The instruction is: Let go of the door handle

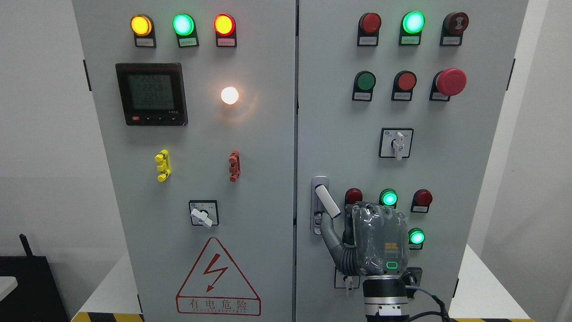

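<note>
A: What does the cabinet carry?

B: It is a grey two-door electrical cabinet (268, 179). The left door holds three lit pilot lamps (182, 24), a digital meter (151, 94), a glowing white lamp (229, 95), a selector switch (203, 213) and a red warning triangle (217, 279). The right door has lamps and push buttons, a red mushroom stop button (450, 82) and a second selector switch (396, 143).

A: And the hand?

B: The right hand (375, 243) rises from the bottom edge, back of the palm toward the camera, held upright against the right door.

A: Its fingers?

B: The thumb (331, 237) reaches up and left, its tip touching the lower end of the door handle (327, 201). The other fingers curl toward the door; I cannot tell whether they hold anything.

A: Where is the handle?

B: On the right door's left edge, a pale lever swung out from its grey backplate (318, 183), slanting down to the right.
</note>
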